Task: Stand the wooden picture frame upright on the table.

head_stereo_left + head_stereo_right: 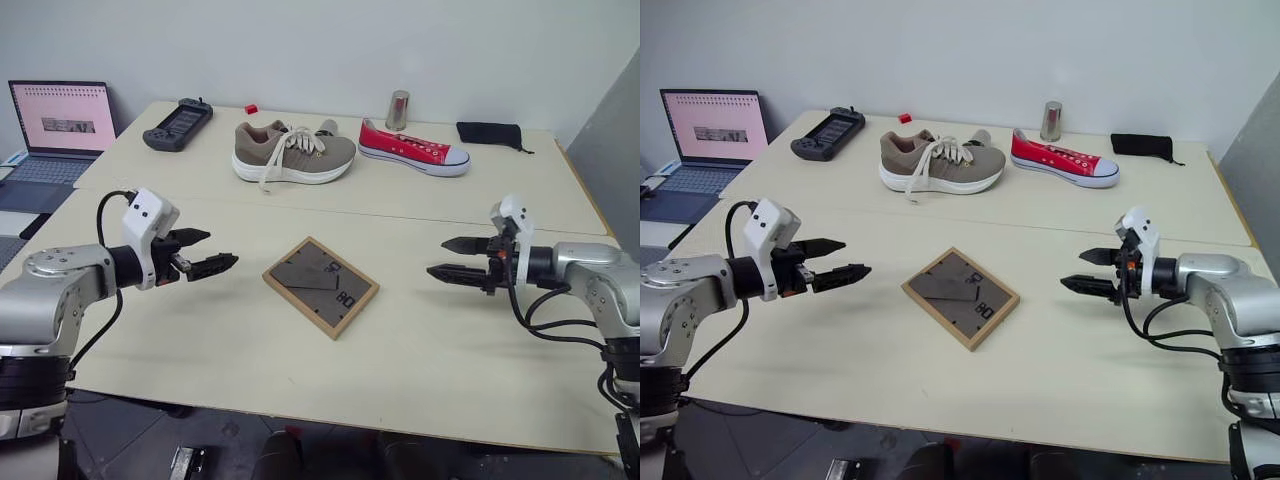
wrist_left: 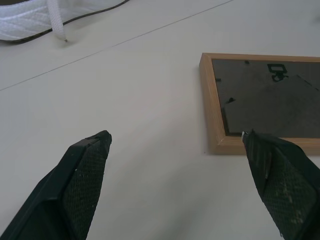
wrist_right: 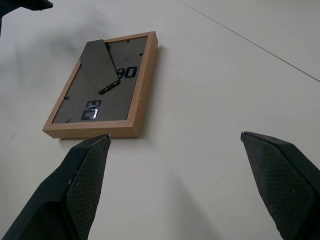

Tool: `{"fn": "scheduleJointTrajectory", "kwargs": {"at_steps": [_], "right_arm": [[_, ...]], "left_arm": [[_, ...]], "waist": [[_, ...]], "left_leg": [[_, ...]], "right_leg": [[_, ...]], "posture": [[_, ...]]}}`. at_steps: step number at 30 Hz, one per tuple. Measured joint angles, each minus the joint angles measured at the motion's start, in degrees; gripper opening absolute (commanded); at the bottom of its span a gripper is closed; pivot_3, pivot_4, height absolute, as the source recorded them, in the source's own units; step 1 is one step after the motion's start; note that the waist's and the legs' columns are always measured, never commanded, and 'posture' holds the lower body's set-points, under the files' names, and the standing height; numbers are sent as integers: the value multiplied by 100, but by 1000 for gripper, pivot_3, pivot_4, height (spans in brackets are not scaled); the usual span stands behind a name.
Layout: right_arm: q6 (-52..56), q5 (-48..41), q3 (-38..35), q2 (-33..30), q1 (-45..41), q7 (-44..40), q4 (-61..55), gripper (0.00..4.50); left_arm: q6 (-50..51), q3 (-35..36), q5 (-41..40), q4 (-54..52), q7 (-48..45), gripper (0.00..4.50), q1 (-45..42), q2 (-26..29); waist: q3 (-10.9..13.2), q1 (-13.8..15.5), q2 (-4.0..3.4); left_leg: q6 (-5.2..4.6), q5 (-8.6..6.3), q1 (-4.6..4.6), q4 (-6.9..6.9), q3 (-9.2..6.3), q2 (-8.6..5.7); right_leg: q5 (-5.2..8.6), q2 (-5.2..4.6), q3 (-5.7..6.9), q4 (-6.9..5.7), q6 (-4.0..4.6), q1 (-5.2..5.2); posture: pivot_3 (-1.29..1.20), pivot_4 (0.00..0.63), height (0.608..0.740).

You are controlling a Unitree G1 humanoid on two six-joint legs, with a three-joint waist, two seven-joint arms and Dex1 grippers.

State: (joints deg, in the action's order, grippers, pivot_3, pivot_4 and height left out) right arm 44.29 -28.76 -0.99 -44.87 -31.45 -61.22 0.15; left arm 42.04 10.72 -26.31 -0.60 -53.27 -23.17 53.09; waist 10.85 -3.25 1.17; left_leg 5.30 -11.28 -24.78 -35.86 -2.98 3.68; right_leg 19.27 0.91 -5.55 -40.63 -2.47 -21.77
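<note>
The wooden picture frame (image 1: 320, 286) lies flat and face down in the middle of the table (image 1: 430, 345), its dark back and folded stand facing up. It also shows in the wrist views, frame (image 2: 260, 102) and frame (image 3: 103, 86). My left gripper (image 1: 207, 252) hovers to the frame's left, open, fingers pointing toward it with nothing between them. My right gripper (image 1: 450, 258) hovers to the frame's right, open and empty, pointing back at the frame. Both stand a short way off from the frame.
Across the table's far half lie a tan sneaker (image 1: 292, 153), a red sneaker (image 1: 413, 148), a metal cup (image 1: 398, 110), a black pouch (image 1: 490, 133), a game controller (image 1: 178, 125) and a small red block (image 1: 251, 108). A laptop (image 1: 55, 130) sits at far left.
</note>
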Motion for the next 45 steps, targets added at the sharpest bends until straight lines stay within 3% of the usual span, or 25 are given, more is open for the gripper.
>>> {"fn": "scheduleJointTrajectory", "kwargs": {"at_steps": [19, 20, 24, 38, 40, 45], "right_arm": [[-70, 91, 218, 40, 0, -103, 3, 4438], [-89, 96, 239, 40, 0, -121, 8, 4477], [-352, 292, 372, 131, -115, -113, 238, 3722], [-1388, 1241, 961, 1374, -416, 399, 1400, 242], [-1430, 1304, 978, 1420, -416, 447, 1405, 0], [-1444, 1399, 1019, 1502, -328, 492, 1347, 0]], "left_arm": [[158, 45, -28, -179, 139, 4500, 102, 1], [158, 45, -30, -179, 138, 4319, 103, -1], [156, 50, -43, -186, 138, 3524, 140, -51], [128, -357, 32, -364, 624, 374, 582, -927], [128, -394, 35, -438, 651, 23, 611, -968], [104, -659, 135, -595, 668, 23, 743, -1077]], "waist": [[0, -1, 0], [0, -1, 0], [0, -12, 0], [0, -6, 1], [0, 2, 1], [0, 0, 0]], "left_leg": [[0, 0, 0, -1, 1, 0], [0, 0, 0, -1, 0, 0], [0, 0, 2, -2, 3, 1], [2, 1, 1, -7, 0, 1], [2, 1, 1, -8, 0, 0], [1, 1, 2, -8, 0, 0]], "right_leg": [[0, 0, 0, -2, 0, 0], [0, 0, 0, -3, 0, 0], [0, 0, -1, -3, 0, 0], [-1, -1, 1, -21, 1, -5], [-1, -1, 1, -20, 1, -4], [-1, -1, 1, -21, 1, -2]], "posture": [[0, 150, 740], [0, 150, 740], [0, 150, 740], [0, 150, 740], [0, 150, 740], [0, 150, 740]]}}
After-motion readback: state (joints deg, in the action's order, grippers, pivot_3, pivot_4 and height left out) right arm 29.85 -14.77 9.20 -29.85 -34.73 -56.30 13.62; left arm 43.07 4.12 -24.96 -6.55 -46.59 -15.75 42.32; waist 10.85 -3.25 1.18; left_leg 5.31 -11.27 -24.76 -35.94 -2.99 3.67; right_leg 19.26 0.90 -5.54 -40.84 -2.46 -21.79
